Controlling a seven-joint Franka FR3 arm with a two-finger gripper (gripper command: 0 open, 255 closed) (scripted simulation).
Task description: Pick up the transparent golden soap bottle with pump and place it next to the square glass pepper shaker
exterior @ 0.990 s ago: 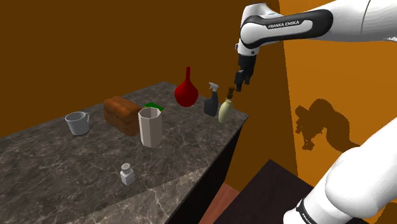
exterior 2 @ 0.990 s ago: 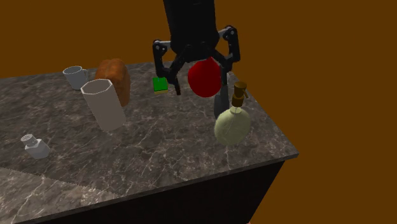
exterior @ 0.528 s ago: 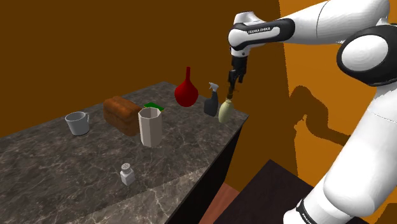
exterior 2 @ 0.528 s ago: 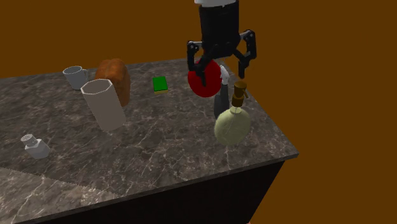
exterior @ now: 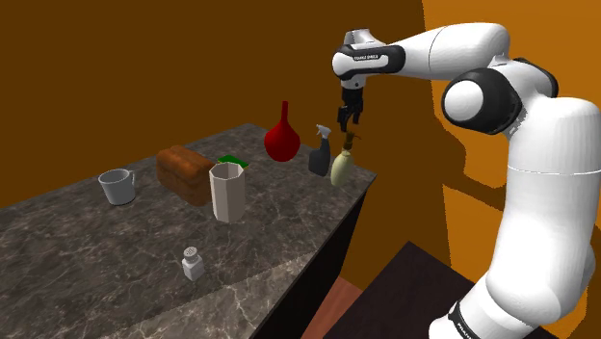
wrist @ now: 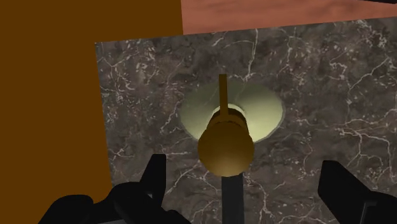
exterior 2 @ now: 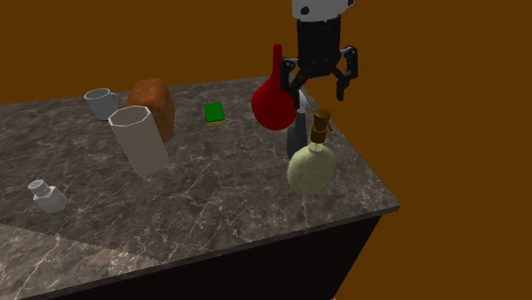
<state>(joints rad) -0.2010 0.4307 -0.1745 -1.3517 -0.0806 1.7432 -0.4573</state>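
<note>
We are seeing the jaws standing wide apart, clamping on nothing, and hanging in the air straight above the soap bottle [wrist: 224,145] without touching it. Looking down along them, we are finding its golden-brown pump head sitting between the two black fingers [wrist: 153,183], a little nearer one than the other, with its spout pointing away and its pale round body spreading out beneath it. From the second exterior view we are seeing the fingertips hovering above the pump top with a gap between them and it. The soap bottle [exterior: 342,167] is standing upright on the dark marbled counter [exterior: 96,260], close to its far corner at the shoulder view's right. Just beside it a grey spray bottle [exterior: 320,154] is standing, partly hidden behind the soap bottle [exterior 2: 311,166] in the second exterior view. Next we are meeting a red long-necked vase [exterior: 282,141], then a green sponge [exterior: 231,160] lying flat. Further off a white faceted cup [exterior: 227,192] is standing beside a brown loaf [exterior: 183,172], and past those a grey mug [exterior: 117,186]. Well apart from the soap bottle, the small pepper shaker [exterior: 193,263] is sitting alone toward the counter's front edge.
</note>
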